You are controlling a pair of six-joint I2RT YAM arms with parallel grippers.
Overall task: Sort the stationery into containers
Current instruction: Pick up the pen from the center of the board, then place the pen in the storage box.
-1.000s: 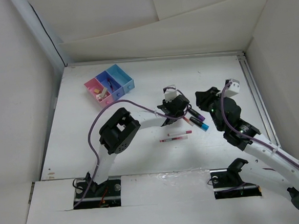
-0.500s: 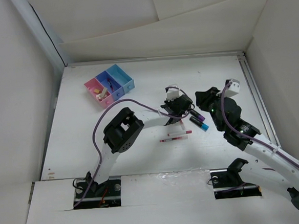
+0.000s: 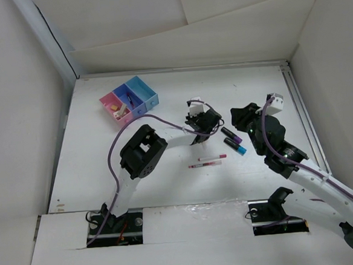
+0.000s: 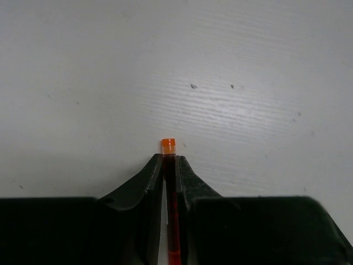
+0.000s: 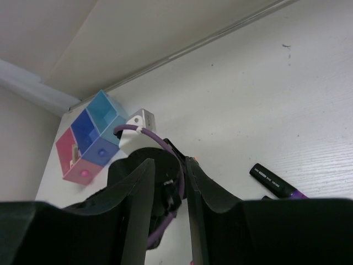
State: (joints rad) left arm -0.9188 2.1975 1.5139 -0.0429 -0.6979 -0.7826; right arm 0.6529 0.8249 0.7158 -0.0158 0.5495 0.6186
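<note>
In the left wrist view only, jaws pinch a pen.

A white, faintly grained counter is spread beneath the jaws. It is enclosed by plain white wall panels, set beyond and to either side of the jaws, and evenly lit.

White table, three joined bins, two markers, two pens
</note>
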